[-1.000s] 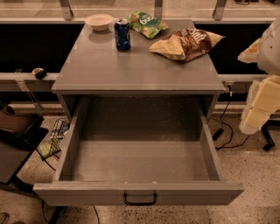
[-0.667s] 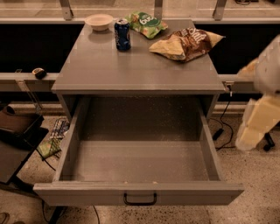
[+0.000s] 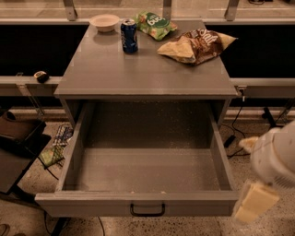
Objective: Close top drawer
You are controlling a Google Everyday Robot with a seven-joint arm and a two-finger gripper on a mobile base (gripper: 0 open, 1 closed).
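The gripper [image 3: 255, 203] had been brought lower and nearer on the right, and was seen just beside the near right corner of the top drawer [image 3: 83, 203]; its grip could not be told. The drawer was seen pulled far out of the cabinet [image 3: 147, 73].

I stand on a speckled stone floor [image 3: 198, 227]. The light is warm and a bit dim. A grey table [image 3: 147, 69] stands in the middle. Behind it the room is very dark. A long grey rail [image 3: 265, 84] runs along the back on both sides. Metal posts [image 3: 70, 9] stand up at the top. Black cables [image 3: 233, 126] lie on the floor at the right. A dark, flat thing [image 3: 18, 138] sits at the left, with a striped packet [image 3: 57, 143] just beside it. The pale tool [image 3: 254, 207] hangs low at the right, near the table's front corner.
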